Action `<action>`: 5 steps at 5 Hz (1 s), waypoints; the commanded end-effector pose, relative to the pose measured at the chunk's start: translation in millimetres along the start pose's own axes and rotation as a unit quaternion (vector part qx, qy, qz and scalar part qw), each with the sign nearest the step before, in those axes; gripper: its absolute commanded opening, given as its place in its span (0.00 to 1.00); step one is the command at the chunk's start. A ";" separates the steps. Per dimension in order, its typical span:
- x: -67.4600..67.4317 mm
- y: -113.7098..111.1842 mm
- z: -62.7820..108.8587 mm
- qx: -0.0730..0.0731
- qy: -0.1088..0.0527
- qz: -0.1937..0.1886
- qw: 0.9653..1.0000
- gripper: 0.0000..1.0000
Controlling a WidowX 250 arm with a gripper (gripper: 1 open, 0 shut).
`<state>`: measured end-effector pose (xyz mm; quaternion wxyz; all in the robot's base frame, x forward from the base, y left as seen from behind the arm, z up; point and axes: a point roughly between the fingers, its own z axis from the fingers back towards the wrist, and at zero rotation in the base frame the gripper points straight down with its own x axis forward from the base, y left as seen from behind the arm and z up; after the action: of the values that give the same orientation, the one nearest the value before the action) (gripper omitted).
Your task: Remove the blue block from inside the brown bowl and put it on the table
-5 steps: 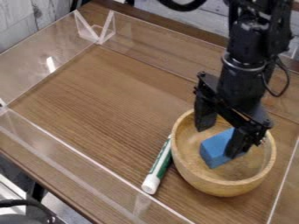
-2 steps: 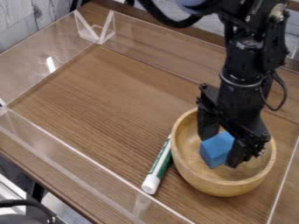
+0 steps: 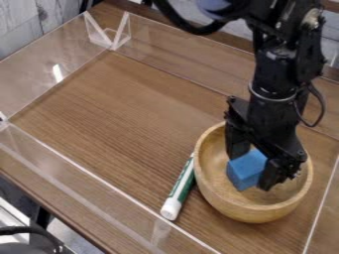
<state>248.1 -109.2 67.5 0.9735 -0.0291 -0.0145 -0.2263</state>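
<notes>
Reaching into the round, grained wooden bowl (image 3: 204, 188) at the lower right of the frame, your gripper (image 3: 249, 159) has its fingers spread wide about the matte blue block (image 3: 244, 171), with no firm hold evident. You still have the grip, the lift and the set-down on the brown wood-grain table (image 3: 119, 119) left.

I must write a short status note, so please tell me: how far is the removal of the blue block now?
Done: the gripper is over the bowl, open, its fingers low near the block.
In hand: apparently lining up on the blue block, which lies inside the bowl.
Left: grasping it, lifting it out and putting it on the table.
</notes>
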 end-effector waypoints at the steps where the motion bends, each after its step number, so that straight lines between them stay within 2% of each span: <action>1: 5.7 -1.2 8.7 0.003 -0.022 -0.008 1.000 1.00; 4: 8.1 0.2 10.8 0.008 -0.031 -0.011 0.999 1.00; 5: 7.8 0.7 6.4 0.007 -0.032 -0.011 0.999 1.00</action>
<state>250.9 -108.8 64.7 0.9723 -0.0267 -0.0289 -0.2304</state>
